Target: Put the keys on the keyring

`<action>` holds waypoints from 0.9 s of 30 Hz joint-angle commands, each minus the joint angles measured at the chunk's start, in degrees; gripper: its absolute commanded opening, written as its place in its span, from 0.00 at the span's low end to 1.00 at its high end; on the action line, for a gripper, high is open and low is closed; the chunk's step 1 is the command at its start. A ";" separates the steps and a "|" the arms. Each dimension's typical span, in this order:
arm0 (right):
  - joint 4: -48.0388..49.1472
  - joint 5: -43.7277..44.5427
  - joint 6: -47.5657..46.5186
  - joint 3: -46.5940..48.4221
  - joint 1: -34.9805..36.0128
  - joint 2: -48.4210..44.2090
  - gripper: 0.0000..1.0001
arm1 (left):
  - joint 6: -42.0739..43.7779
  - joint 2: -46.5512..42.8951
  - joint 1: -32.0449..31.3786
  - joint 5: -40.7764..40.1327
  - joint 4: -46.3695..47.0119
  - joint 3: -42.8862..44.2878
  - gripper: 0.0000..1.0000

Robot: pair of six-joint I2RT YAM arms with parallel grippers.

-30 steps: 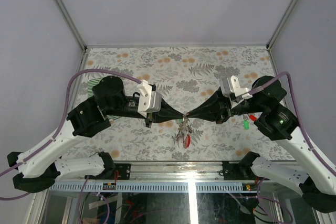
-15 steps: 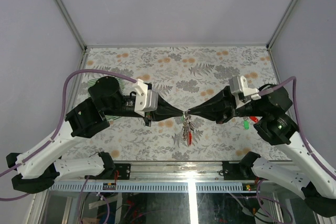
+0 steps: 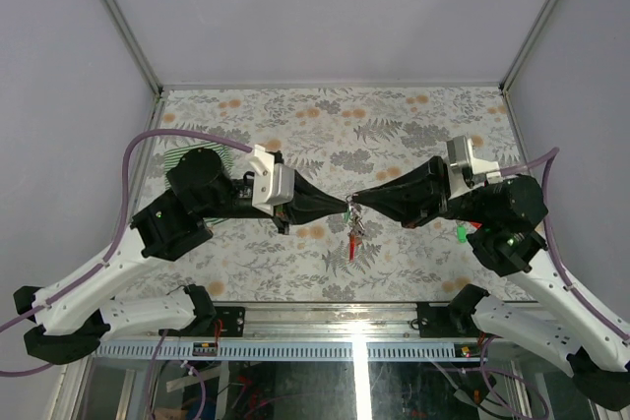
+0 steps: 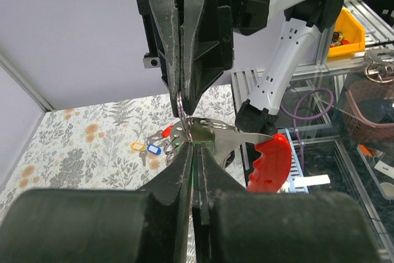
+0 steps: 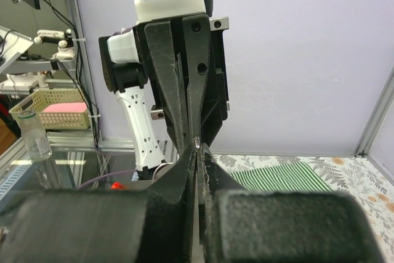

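My two grippers meet tip to tip above the middle of the table. The left gripper (image 3: 345, 206) (image 4: 196, 145) is shut, and a green key head glints between its fingers. The right gripper (image 3: 355, 205) (image 5: 196, 146) is shut on the thin wire ring of the keyring (image 4: 181, 108) (image 5: 196, 142). Below the tips hangs the bunch: the grey metal strip (image 4: 228, 135), the solid red handle and several small keys (image 3: 355, 228). Loose keys with red, yellow and blue heads (image 4: 152, 146) lie on the table.
A green key (image 3: 460, 233) and a red key (image 3: 474, 223) lie on the flowered table (image 3: 335, 125) under my right arm. The green striped cloth (image 3: 180, 158) (image 5: 283, 177) lies at the left under my left arm. Grey walls close in the sides and back.
Both grippers have moved up and slightly away from me while staying shut. The bunch with the red handle has lifted and now hangs straight down beneath the tips.
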 commanded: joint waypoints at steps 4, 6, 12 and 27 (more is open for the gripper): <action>16.15 8.65 4.36 -2.00 0.34 -1.50 0.00 | -5.02 -1.07 -0.22 -0.93 9.06 -3.29 0.00; 15.67 9.86 3.69 -2.36 0.36 -1.71 0.00 | -5.44 -1.22 -0.29 -1.56 10.15 -3.57 0.00; 10.45 15.94 1.10 -2.56 0.32 -3.46 0.00 | -5.71 -1.78 -0.23 -5.57 11.08 -3.96 0.00; 4.23 13.43 -3.57 -0.80 0.37 -4.01 0.00 | -5.48 -3.33 -0.18 -9.28 12.39 -5.15 0.19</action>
